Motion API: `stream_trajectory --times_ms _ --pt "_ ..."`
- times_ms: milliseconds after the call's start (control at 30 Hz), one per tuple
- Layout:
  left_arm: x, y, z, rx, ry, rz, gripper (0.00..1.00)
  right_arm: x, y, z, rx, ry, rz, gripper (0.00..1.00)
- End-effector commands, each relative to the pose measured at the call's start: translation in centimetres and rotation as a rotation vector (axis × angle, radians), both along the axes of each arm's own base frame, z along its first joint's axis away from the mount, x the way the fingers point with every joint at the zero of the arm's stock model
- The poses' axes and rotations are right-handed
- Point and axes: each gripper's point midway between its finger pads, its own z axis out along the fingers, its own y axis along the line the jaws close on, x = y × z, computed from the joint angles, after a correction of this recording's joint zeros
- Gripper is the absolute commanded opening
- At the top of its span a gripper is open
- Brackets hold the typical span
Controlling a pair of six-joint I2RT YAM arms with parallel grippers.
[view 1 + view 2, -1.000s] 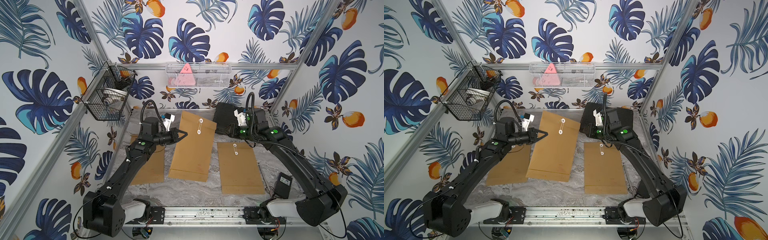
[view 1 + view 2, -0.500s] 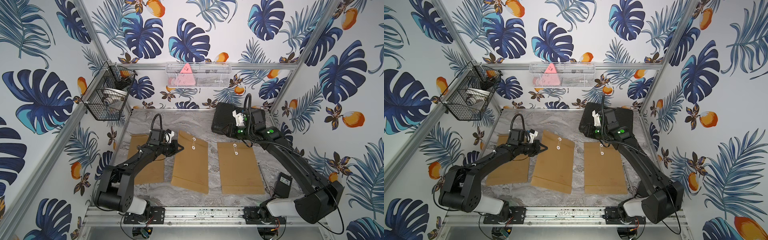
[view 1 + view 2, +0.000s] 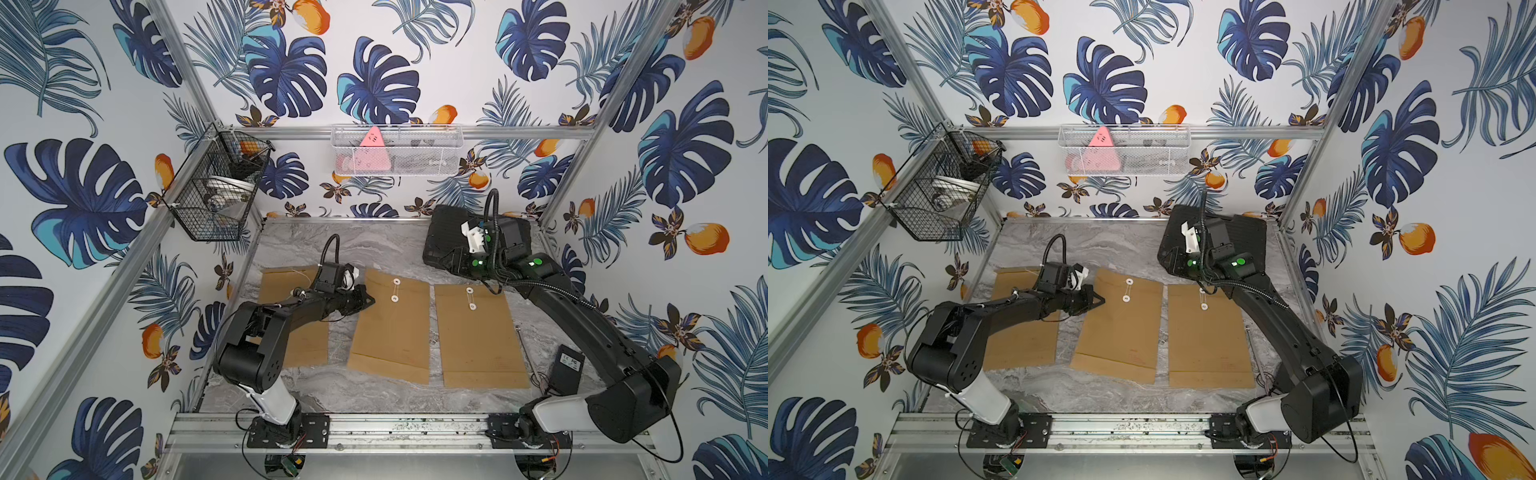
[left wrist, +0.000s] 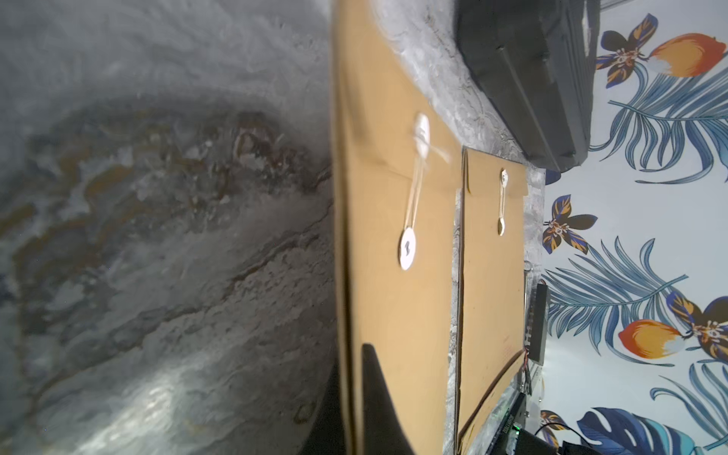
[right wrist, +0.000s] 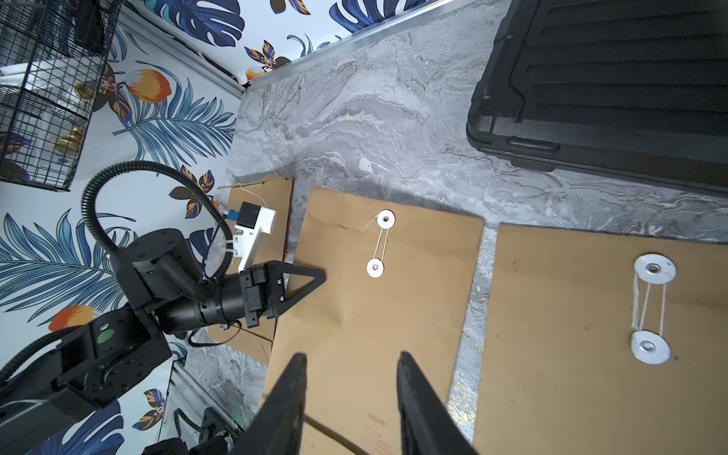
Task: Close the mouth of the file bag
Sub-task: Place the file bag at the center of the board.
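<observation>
Three brown file bags lie side by side on the marble surface (image 3: 374, 245). The middle file bag (image 3: 395, 328) is placed in the centre of the surface, between the left file bag (image 3: 305, 345) along the left edge and the right file bag (image 3: 478, 336) toward the right edge.

In the right wrist view, a string (image 5: 381, 244) is seen wound between the two white discs (image 5: 385, 219) of the middle file bag, so its mouth is judged to be already closed.

The left gripper (image 3: 368, 301) is held low at the left edge of this bag. In the left wrist view, its jaws are closed with the paper edge between them. The right gripper (image 5: 352, 354) hangs above the surface near the black case (image 3: 449, 232) in the far right corner. Its jaws are partly apart and nothing is seen between them.

The step in hand is judged to be the setting down of the finished middle bag. Next, the left jaws must be opened and drawn back sideways, so that the bag is not dragged along. A loose thread (image 5: 252, 195) is seen at the far end of the left file bag, so this bag is probably to be closed next.
</observation>
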Motion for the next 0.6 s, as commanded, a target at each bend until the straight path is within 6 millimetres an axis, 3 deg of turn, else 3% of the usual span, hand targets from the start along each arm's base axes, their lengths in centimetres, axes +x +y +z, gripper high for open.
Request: stream_trajectory --times_ms 0,233,367,567 --pt "0.8 1.2 0.2 0.033 -0.028 0.067 0.0 0.4 0.4 0.6 0.017 -0.019 0.008 0.4" --pt "0.9 2.9 -0.7 0.031 0.021 0.097 0.0 0.4 0.6 0.1 0.013 -0.005 0.013 0.41" --pt "-0.1 2.8 -1.4 0.016 0.049 0.095 0.0 0.5 0.6 -1.7 0.008 0.033 -0.002 0.42" --pt "-0.7 2.9 -1.4 0.017 0.058 0.102 0.0 1.0 0.5 -4.0 -0.019 0.094 -0.027 0.58"
